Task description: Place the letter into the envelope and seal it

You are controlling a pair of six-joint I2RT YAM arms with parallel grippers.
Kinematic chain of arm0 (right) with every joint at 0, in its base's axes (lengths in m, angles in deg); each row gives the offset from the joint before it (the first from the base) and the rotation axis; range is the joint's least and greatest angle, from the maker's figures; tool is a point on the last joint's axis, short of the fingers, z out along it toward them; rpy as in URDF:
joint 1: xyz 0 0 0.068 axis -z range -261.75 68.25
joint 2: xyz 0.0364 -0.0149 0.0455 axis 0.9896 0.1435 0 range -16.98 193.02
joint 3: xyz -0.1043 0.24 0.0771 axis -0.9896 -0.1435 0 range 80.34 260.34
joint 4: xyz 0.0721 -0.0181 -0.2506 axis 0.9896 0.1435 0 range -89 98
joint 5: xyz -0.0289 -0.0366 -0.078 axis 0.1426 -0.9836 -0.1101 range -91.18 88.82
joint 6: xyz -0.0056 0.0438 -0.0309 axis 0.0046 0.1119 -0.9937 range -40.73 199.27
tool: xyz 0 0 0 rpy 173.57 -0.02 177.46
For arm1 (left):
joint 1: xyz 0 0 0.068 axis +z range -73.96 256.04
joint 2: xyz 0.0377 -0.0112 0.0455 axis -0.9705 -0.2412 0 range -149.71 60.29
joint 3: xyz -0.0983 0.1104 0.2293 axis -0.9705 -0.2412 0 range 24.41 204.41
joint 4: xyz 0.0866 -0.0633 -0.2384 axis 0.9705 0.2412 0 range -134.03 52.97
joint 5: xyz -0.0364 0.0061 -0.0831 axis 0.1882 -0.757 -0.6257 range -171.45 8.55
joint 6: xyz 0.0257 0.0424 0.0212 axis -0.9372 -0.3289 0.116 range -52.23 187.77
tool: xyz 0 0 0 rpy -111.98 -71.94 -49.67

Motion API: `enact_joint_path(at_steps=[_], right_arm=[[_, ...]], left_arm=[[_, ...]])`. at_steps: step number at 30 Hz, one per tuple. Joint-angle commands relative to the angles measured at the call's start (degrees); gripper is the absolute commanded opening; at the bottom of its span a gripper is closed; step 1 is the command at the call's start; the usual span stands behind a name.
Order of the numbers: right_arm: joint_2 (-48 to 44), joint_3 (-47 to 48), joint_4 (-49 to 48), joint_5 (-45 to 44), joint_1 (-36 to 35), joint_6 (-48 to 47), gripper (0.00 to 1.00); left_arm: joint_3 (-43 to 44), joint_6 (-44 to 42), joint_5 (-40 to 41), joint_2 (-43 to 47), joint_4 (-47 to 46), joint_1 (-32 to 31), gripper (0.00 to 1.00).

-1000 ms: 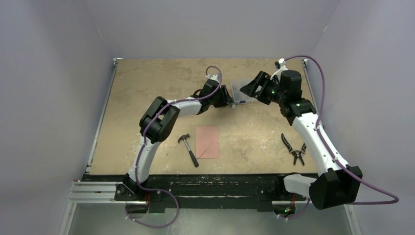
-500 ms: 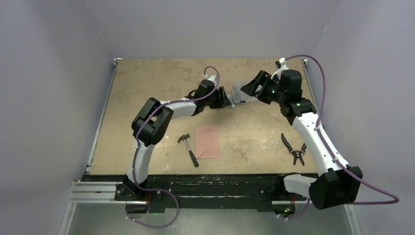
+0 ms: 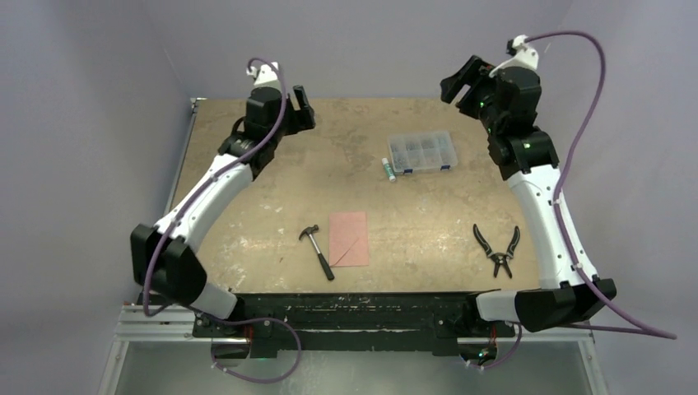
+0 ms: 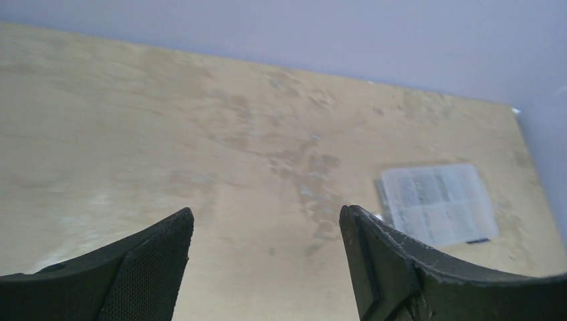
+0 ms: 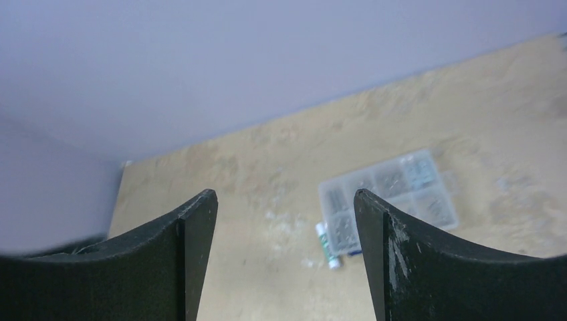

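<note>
Envelope (image 3: 348, 239) lies flat on the bench (image 3: 247, 206), just right of the hammer (image 3: 317, 251), with a diagonal edge showing; the letter cannot be told apart from it. Left fingers (image 4: 154, 267) and right fingers (image 5: 167, 261) are spread wide, empty, raised far beyond the hammer.

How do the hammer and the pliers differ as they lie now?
The hammer lies just left of the envelope; the pliers lie well off to its right. The hammer is a single straight handle; the pliers' two handles are splayed apart. Both lie flat, nothing holding them.
</note>
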Motion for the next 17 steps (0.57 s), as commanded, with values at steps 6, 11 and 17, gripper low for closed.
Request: enact_joint_path(at_steps=[6, 11, 17], right_arm=[[-1.9, 13.6, 1.6, -21.9, 0.1, -8.0, 0.87], [-3.1, 15.4, 2.6, -25.0, 0.1, -8.8, 0.99], [-3.8, 15.1, 2.4, -25.2, 0.1, -8.0, 0.99]], left_arm=[[-3.4, -18.3, 24.1, 17.3, 12.1, -0.7, 0.86], [-3.8, -18.9, 23.7, 23.0, 13.3, -0.7, 0.91], [-3.5, -18.6, 23.2, 25.1, 13.6, -0.7, 0.96]])
